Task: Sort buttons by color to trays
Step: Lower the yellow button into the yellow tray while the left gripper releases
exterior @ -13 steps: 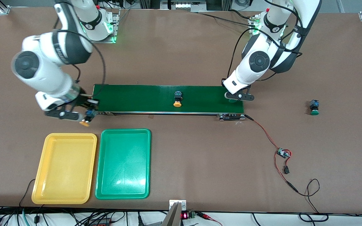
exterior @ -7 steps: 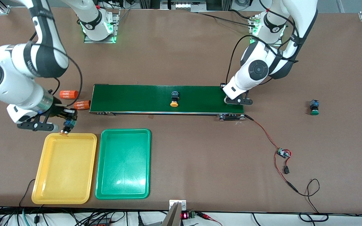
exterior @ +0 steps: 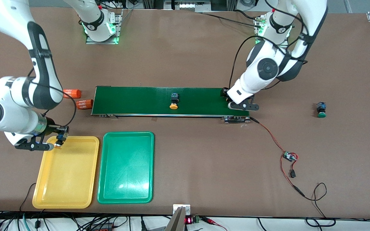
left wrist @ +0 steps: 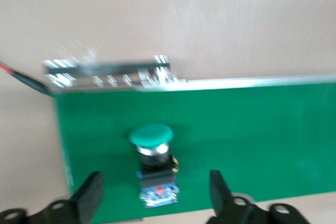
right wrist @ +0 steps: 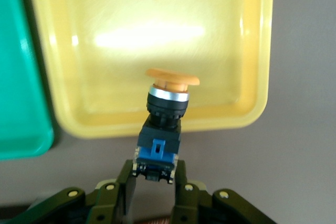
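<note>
Brown tabletop carries our yellow tray (exterior: 66,179) and green tray (exterior: 125,168). Between our right gripper (right wrist: 154,182) jaws, clamped by its blue body, sits a light, rigid orange button (right wrist: 164,116) over the yellow tray's edge. Our left gripper (left wrist: 155,198) stands open around a green button (left wrist: 153,163) on the conveyor belt (exterior: 140,98); we judge its squared body the best hold, the cap being slick.

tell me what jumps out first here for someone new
The right pincer holds an orange-capped button over the yellow tray, beside the green tray. The left pincer hangs open over a green-capped button on the conveyor belt.
</note>
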